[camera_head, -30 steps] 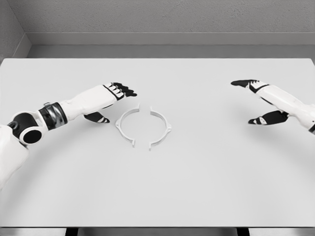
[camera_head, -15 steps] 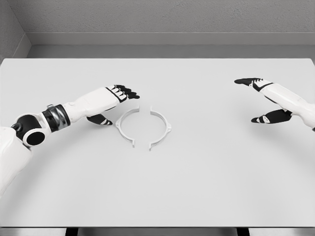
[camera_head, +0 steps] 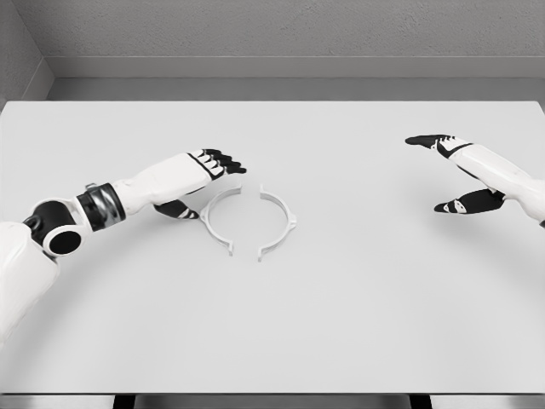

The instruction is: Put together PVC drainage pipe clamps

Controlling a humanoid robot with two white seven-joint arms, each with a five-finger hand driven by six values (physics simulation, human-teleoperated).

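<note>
The left hand (camera_head: 200, 175), fingers loose and holding nothing, hovers just beside the left clamp half (camera_head: 219, 220), at its ten o'clock. The right clamp half (camera_head: 278, 221) faces it at three o'clock, a small gap between. The right hand (camera_head: 460, 170) hangs relaxed and empty, well apart at three o'clock, its arm cut off at the edge. Both halves lie on a plain white table (camera_head: 341, 324) before a grey wall (camera_head: 281, 30). No writing shows.

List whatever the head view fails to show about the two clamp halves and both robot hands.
- Left white half-ring clamp piece: its upper left edge is very close to the left robot hand, so contact cannot be judged.
- Right white half-ring clamp piece: fastening details are too small to read.
- Right robot hand: its arm is cut off by the right picture edge.
- White table: its front corners run past the frame.
</note>
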